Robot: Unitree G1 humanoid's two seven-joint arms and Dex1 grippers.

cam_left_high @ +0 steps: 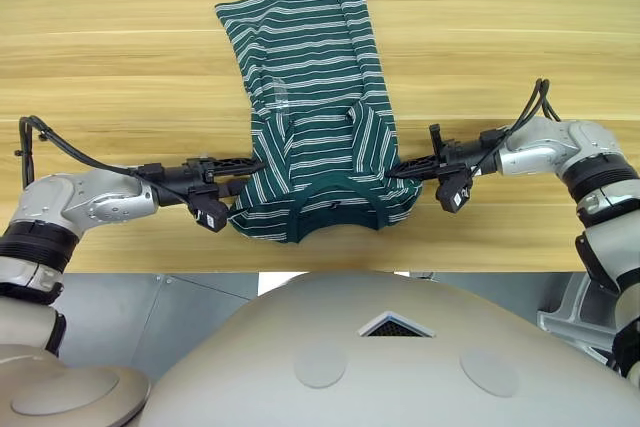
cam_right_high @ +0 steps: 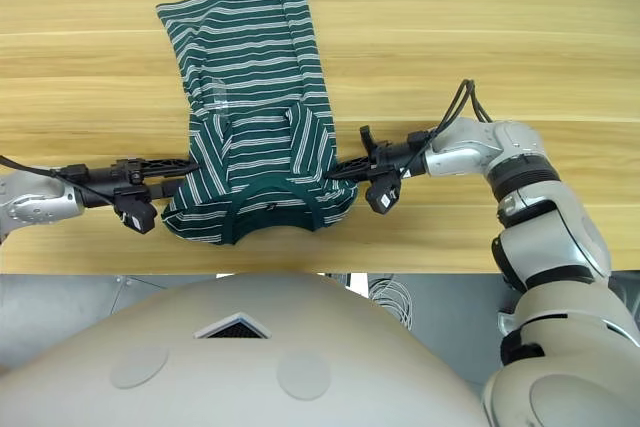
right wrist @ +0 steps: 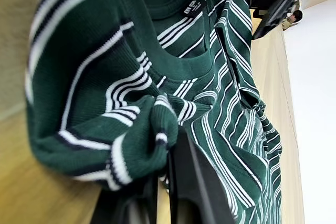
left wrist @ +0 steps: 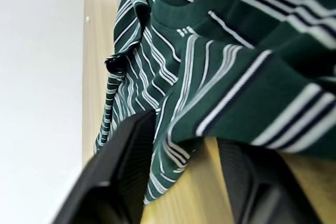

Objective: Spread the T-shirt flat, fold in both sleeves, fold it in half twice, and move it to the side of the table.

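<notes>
One T-shirt: right jaws pinching fabric, left jaws parted around its edge.

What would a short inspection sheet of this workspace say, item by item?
Surface: light wooden table.
Job's things: green striped T-shirt, collar end nearest the robot, sleeves folded in, not yet halved.
Clutter: nothing seen.
Grippers: left gripper at the shirt's left shoulder, jaws apart around the fabric edge; right gripper at the right shoulder, jaws shut on bunched fabric.
Cables: black cable looping above each forearm, clear of the shirt.
Surroundings: grey floor below the table's near edge.
</notes>
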